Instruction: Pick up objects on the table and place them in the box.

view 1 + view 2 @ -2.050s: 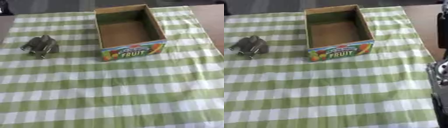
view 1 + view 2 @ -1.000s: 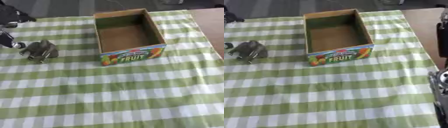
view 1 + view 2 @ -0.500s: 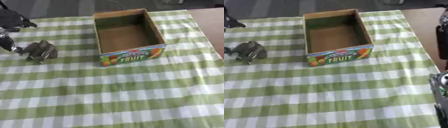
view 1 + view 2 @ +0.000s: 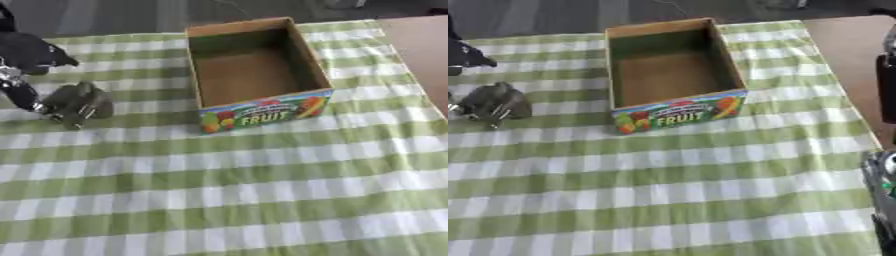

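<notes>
Cardboard forms the open brown box (image 4: 254,70), whose near wall carries a colourful fruit label reading "FRUIT"; its long axis runs from six toward twelve o'clock. It stands on a green-and-white checked tablecloth (image 4: 262,190). At nine o'clock from the box lies a small grey lumpy object (image 4: 77,103), well apart from it. The black left hand (image 4: 26,70) reaches beside that object, one finger touching its left edge, fingers spread and holding nothing. Whether the right hand (image 4: 884,200), at the right edge, is open I cannot tell.

left hand (image 4: 26,75) beside grey object (image 4: 77,102), box (image 4: 262,107)

Green-check cloth (image 4: 262,200) on tbl, grey floor (image 4: 114,15) behind.
</notes>
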`<state>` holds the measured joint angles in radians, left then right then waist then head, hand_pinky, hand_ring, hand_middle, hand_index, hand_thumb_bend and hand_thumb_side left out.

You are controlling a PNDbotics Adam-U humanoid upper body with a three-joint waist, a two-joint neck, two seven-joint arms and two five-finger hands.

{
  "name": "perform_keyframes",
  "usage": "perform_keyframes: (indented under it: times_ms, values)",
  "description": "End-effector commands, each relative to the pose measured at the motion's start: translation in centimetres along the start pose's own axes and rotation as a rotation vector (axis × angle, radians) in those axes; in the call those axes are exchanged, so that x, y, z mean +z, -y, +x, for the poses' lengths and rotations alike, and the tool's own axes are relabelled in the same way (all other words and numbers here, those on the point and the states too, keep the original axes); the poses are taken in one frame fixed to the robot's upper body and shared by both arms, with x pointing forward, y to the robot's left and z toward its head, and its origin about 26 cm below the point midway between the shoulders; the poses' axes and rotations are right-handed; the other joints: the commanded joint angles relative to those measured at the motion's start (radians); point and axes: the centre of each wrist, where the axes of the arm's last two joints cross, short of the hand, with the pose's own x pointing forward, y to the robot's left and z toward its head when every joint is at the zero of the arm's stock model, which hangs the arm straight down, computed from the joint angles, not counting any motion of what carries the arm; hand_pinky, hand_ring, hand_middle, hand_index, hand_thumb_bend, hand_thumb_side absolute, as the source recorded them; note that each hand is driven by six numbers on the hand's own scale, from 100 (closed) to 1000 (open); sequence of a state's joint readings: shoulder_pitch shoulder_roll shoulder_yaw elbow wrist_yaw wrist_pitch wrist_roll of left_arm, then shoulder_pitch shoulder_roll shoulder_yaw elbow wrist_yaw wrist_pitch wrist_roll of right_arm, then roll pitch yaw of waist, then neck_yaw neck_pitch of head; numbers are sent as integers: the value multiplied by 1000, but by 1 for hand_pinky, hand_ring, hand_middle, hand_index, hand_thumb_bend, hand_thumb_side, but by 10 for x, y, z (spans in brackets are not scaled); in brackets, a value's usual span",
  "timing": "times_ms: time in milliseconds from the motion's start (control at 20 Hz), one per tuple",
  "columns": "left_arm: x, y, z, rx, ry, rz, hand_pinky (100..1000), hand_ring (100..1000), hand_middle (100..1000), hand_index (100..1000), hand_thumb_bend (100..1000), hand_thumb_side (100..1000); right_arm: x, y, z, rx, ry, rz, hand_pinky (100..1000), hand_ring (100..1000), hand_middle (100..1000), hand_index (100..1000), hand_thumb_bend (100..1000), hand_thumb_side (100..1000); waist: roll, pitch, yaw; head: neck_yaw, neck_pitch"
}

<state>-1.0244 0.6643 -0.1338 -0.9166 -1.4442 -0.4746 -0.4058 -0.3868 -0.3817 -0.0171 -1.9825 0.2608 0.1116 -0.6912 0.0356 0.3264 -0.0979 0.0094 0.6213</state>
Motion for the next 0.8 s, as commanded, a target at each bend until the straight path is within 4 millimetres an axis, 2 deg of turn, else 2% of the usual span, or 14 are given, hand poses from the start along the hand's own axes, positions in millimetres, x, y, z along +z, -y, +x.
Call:
perform_keyframes:
  times_ms: [50, 450, 600, 800]
  values:
    - [5, -6, -12, 7, -44, 9, 902, 851, 795, 966, 516, 311, -4, 2, 6, -14, 22, -3, 800, 614, 675, 785, 100, 667, -1, -14, -3, 5, -14]
    - [1, 4, -10, 33, -33, 0, 887, 835, 800, 948, 485, 287, -4, 2, 6, -13, 17, -6, 800, 614, 676, 785, 100, 666, -2, -4, -7, 8, -15]
    - [1, 3, -10, 71, -2, 16, 879, 828, 806, 950, 478, 288, -3, 2, 6, -12, 13, -4, 801, 614, 676, 785, 100, 665, -1, -3, -2, 9, -13]
    - [5, -8, -14, 93, 10, 42, 876, 827, 802, 946, 464, 302, -2, 1, 5, -11, 10, 0, 801, 614, 676, 784, 100, 665, 1, -4, 5, 9, -8]
